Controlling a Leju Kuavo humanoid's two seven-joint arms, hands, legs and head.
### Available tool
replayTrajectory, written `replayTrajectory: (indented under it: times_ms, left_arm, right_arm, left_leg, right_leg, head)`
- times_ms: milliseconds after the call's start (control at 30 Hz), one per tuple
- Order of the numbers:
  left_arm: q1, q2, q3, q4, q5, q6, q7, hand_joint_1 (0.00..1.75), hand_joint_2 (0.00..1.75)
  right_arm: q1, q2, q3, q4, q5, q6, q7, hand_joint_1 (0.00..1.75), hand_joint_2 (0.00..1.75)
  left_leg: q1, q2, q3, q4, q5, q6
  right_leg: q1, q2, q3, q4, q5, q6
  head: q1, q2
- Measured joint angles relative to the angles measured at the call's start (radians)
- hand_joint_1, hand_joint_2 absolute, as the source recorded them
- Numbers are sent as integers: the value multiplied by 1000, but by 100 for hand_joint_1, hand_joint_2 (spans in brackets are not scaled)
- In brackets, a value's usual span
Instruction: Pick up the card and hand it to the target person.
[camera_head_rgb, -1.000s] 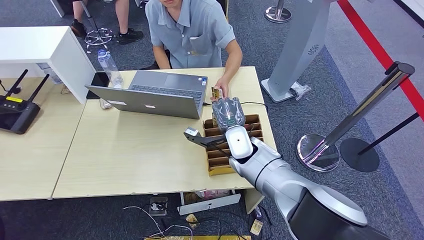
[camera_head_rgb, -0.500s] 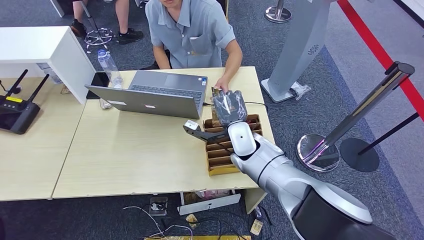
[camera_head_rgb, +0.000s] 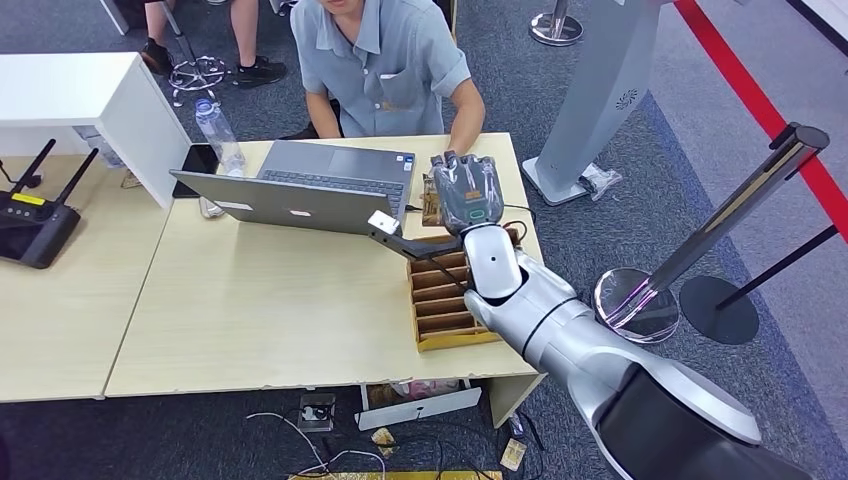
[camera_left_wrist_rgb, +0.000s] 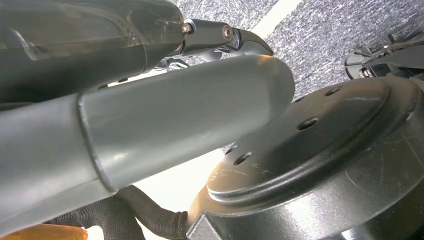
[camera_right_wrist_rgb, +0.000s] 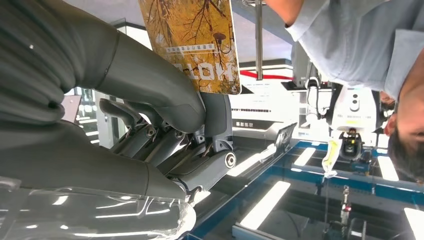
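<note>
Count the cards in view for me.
1: the card is pinched by the right robot hand, held up near the person. The slotted box may hide more.

Head view: high, looking forward-down over table (camera_head_rgb: 250, 300), right arm (camera_head_rgb: 560, 340), seated person (camera_head_rgb: 385, 60). Right wrist view: turned, close behind right hand (camera_right_wrist_rgb: 165, 120), facing person; shares card (camera_right_wrist_rgb: 192, 40), person. Left wrist view: very close, thumb (camera_left_wrist_rgb: 150, 120), carpet (camera_left_wrist_rgb: 320, 40).

Bare surface (camera_head_rgb: 270, 300) lies left of the wooden organizer (camera_head_rgb: 450, 305), while the open laptop (camera_head_rgb: 300, 195) blocks the far side near the person (camera_head_rgb: 385, 65).
</note>
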Motion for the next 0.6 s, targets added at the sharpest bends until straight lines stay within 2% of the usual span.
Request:
replayTrajectory:
  times_ms: [600]
  left_arm:
    - [2,0,0,-2,-9,5,6,0,0]
  right_arm:
    - [-78,-56,-63,-215,51,23,45,175,175]
  left_leg:
    - [0,0,0,0,0,0]
  right_leg:
    - [0,0,0,0,0,0]
  head:
    - [0,0]
